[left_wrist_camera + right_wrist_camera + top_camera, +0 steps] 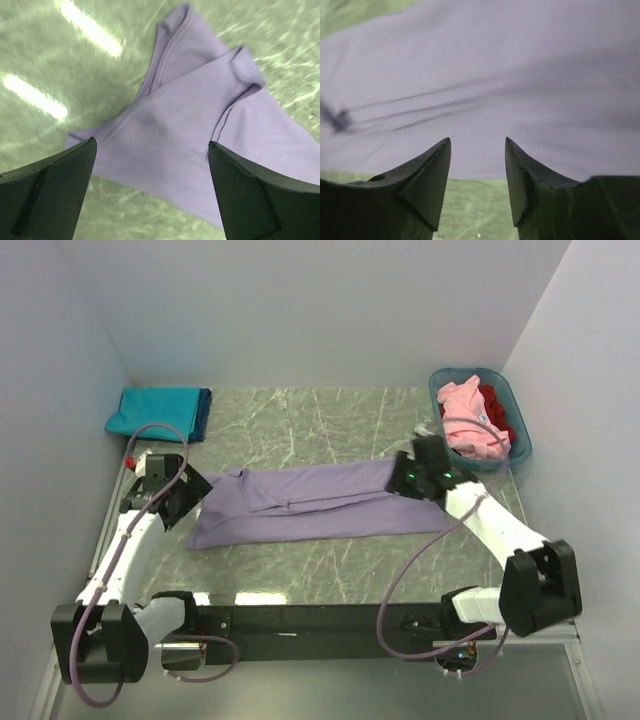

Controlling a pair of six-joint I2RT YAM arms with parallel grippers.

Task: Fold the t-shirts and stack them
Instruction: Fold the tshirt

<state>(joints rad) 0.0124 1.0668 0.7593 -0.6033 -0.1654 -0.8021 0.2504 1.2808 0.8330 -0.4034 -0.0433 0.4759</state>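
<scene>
We see the purple shirt (310, 502) lying in a long strip on the table (330, 570). Our left gripper (152, 147) hangs over its left end, spread wide and empty. Our right gripper (477, 142) is at its right end, parted, gripping nothing. Beyond its left end lies a teal shirt (155, 412).

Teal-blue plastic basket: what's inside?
The teal-blue plastic basket holds a crumpled pink cloth shirt with a red cloth shirt beside it. Anything beneath them is covered.
</scene>
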